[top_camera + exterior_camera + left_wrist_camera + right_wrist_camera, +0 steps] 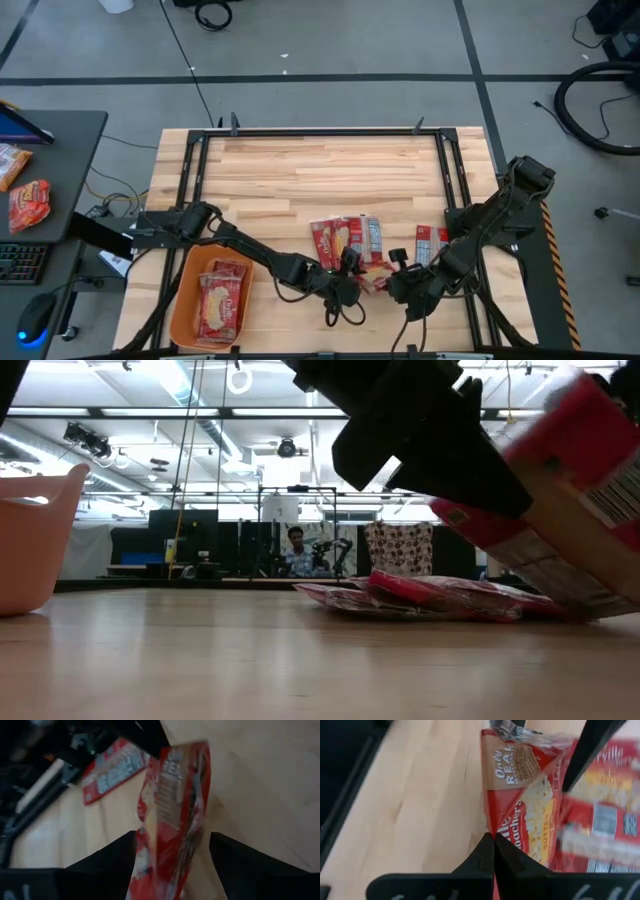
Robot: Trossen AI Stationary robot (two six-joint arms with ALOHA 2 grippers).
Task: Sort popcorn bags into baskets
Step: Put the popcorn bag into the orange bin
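The right tool [493, 842] has its fingers pressed together on the corner of a popcorn bag [525, 795], near the front edge of the desk [300, 170]. The left tool [172, 865] meets it there with its fingers spread on either side of the same bag, not yet closed; the bag stands on edge between them. Just behind lies a loose pile of bags [345, 240], one more beside the right arm [430, 243]. The basket [180, 300] sits at the front left with some bags already inside.

The bag looks light, thin and floppy, its film probably slick. It bends where it is pinched, so a grip across the flat middle, rather than a corner, should hold better.
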